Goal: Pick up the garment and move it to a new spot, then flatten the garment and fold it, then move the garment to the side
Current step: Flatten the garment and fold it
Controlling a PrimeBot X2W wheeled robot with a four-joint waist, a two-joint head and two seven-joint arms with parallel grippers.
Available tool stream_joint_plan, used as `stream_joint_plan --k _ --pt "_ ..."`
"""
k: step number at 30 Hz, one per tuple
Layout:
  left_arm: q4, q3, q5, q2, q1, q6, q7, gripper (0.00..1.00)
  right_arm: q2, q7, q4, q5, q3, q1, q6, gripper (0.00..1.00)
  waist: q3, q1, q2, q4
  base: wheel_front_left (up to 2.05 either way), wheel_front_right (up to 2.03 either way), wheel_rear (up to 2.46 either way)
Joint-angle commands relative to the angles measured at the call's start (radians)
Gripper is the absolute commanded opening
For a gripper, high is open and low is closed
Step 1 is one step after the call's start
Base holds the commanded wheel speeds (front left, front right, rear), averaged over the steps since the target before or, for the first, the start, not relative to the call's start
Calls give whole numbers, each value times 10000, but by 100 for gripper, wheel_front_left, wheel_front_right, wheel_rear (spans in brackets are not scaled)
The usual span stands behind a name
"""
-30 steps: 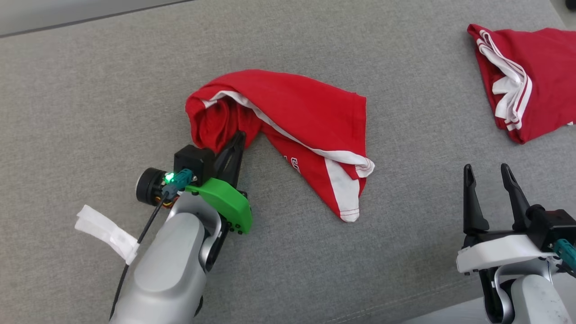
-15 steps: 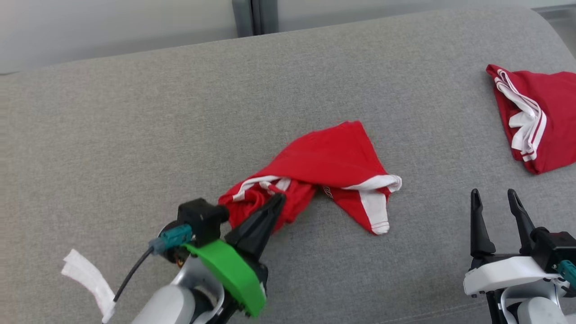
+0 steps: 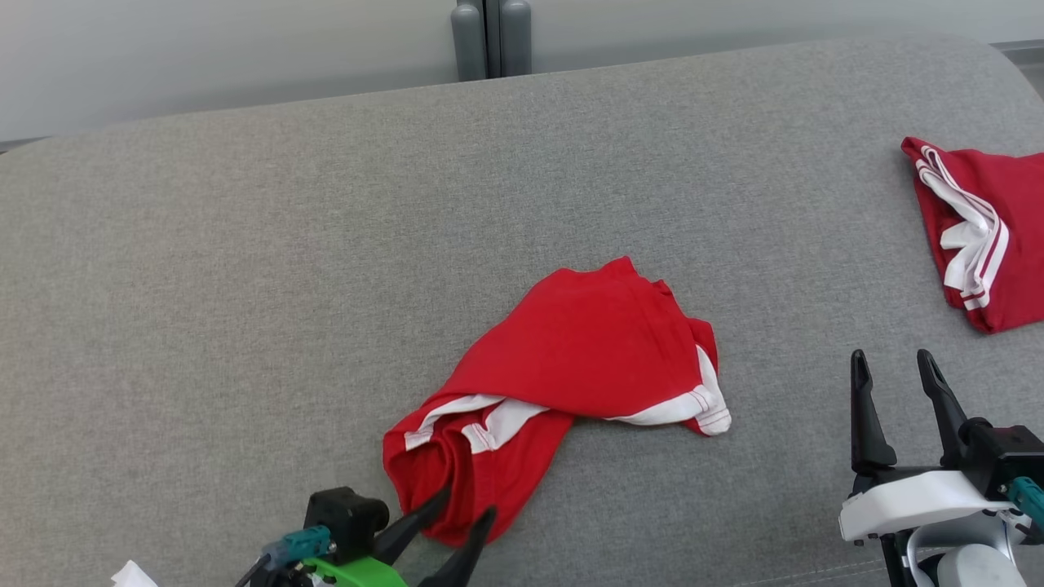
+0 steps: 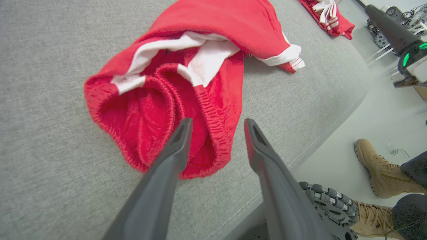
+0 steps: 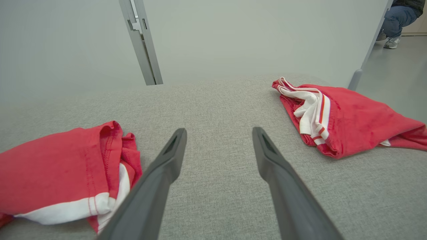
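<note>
The garment (image 3: pixel 587 342) is a pair of red shorts with white trim, lying crumpled on the middle of the grey cushion (image 3: pixel 245 285). Its elastic waistband end points toward me. My left gripper (image 3: pixel 466 501) is open at that end, its tips just above the waistband, gripping nothing. In the left wrist view the left gripper (image 4: pixel 217 121) straddles the waistband edge of the garment (image 4: pixel 217 16). My right gripper (image 3: pixel 890 356) stands open and empty at the lower right, apart from the cloth. The right wrist view has the right gripper (image 5: pixel 219 130) over bare cushion, the garment (image 5: pixel 50 166) to its left.
A second red garment (image 3: pixel 1003 236) with white stripes lies at the far right of the cushion. A grey post (image 3: pixel 489 37) stands behind it against the wall. The cushion's front edge (image 4: pixel 300 156) drops to the floor, where a person's tan boots (image 4: pixel 377 166) stand.
My left gripper, shut on the waistband before, has opened and let the garment go. The garment has settled into a new bunched shape. The camera has tilted up; the right gripper stays open.
</note>
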Motion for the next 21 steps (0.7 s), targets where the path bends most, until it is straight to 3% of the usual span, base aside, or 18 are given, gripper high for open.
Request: stream_joint_plan --k 1,6,12,21 --pt "-110 127 -111 -73 -5 103 -81 100 -22 2 12 -75 -20 137 -15 100 -32 0 0 6 0 0 0" --pt "-281 418 -330 -595 -515 565 -103 100 -21 2 18 -109 17 104 -15 100 -27 0 0 31 0 0 0" --pt "563 339 -393 -1287 -1134 761 -148 100 -22 2 88 -67 203 -114 -15 100 32 0 0 -104 0 0 0" --pt "1487 336 -78 -1198 -968 1153 -338 100 -21 2 112 13 145 42 -15 100 14 0 0 -501 0 0 0"
